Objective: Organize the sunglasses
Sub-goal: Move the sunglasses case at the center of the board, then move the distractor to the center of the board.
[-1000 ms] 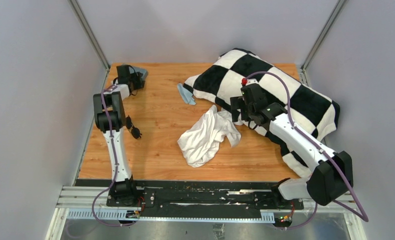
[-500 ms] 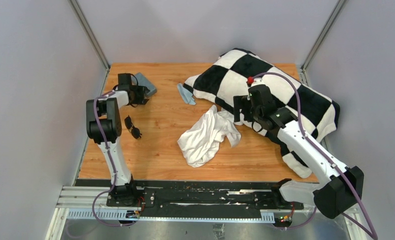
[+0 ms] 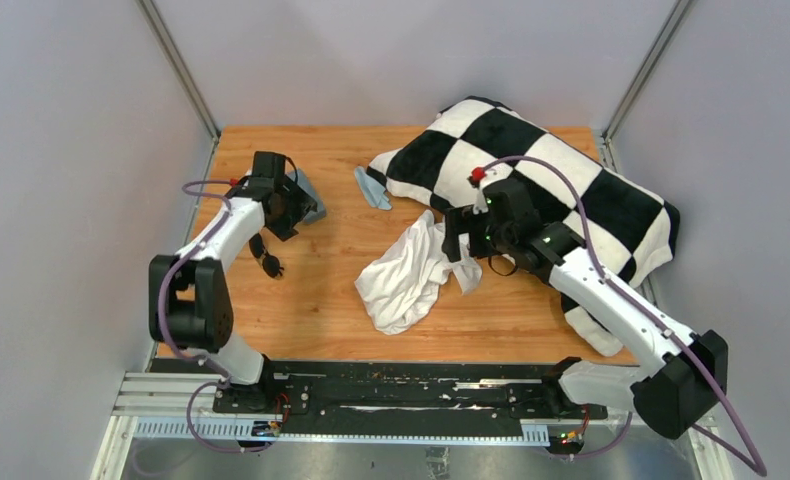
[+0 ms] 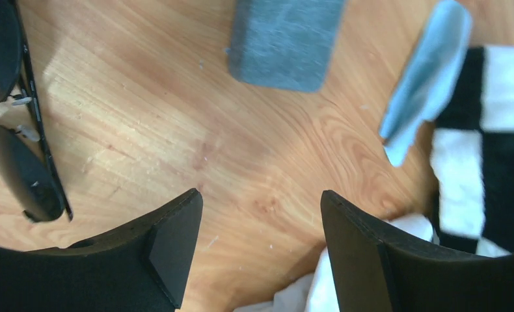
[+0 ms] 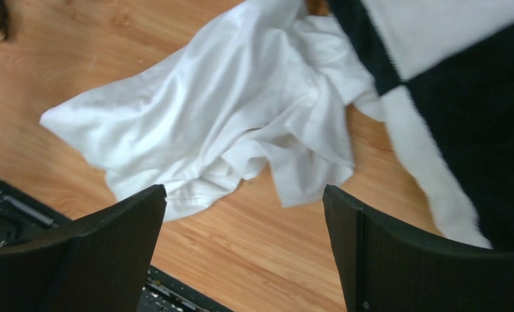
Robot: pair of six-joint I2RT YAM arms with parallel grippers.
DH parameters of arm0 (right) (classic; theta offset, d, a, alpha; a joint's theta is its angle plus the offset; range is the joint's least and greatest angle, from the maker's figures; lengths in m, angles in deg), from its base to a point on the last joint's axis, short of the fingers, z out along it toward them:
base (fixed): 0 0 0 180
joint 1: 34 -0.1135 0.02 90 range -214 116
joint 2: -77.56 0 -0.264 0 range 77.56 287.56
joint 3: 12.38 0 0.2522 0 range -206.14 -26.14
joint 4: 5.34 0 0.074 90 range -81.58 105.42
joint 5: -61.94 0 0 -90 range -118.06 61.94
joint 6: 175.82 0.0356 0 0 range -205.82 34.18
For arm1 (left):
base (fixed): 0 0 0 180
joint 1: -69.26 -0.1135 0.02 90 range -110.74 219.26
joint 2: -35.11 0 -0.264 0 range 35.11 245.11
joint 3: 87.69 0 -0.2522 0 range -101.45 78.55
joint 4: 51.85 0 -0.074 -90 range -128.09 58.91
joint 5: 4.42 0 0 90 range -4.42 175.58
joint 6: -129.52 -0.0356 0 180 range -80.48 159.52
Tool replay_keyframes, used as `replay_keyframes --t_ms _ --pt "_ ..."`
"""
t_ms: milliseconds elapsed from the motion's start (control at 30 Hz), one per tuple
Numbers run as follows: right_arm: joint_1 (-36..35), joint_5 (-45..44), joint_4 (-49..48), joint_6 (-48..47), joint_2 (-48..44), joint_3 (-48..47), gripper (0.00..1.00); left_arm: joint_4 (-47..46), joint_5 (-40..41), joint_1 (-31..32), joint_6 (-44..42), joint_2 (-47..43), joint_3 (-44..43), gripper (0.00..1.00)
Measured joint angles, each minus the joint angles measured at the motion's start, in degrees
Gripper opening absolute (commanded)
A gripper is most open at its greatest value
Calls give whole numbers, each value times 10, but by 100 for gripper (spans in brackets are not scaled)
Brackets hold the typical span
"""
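The sunglasses (image 3: 264, 254), a small black thin-framed pair, lie on the wooden table at the left. They also show at the left edge of the left wrist view (image 4: 15, 123). My left gripper (image 3: 289, 212) is open and empty, hovering just right of and beyond them (image 4: 261, 214). The grey-blue case (image 3: 311, 206) lies just past its fingertips (image 4: 285, 39). A light-blue cloth (image 3: 373, 188) lies further right (image 4: 429, 75). My right gripper (image 3: 455, 236) is open and empty above a white cloth (image 5: 244, 201).
A crumpled white cloth (image 3: 409, 278) lies mid-table (image 5: 222, 130). A large black-and-white checkered pillow (image 3: 551, 190) fills the back right (image 5: 449, 71). Grey walls close in the sides and back. The black rail (image 3: 401, 390) runs along the near edge.
My left arm has swung from the far-left corner toward the table's middle, and the grey case has shifted the same way. My right gripper has moved slightly left, near the pillow's edge and over the white cloth.
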Motion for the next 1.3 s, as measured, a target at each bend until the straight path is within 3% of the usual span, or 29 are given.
replay_keyframes --t_ms 367,767,1067,1167,1300 --pt "-122 74 -82 23 207 -83 97 69 56 23 -124 -209 28 74" --pt "-132 135 -125 37 484 -320 96 121 78 23 -160 -274 47 75" --pt "-193 164 -115 33 496 -266 97 127 77 23 -160 -261 49 75" --pt "-193 163 -106 22 460 -189 99 127 73 23 -165 -245 49 76" --pt "-186 145 -90 5 338 -45 100 127 65 23 -186 -220 45 76"
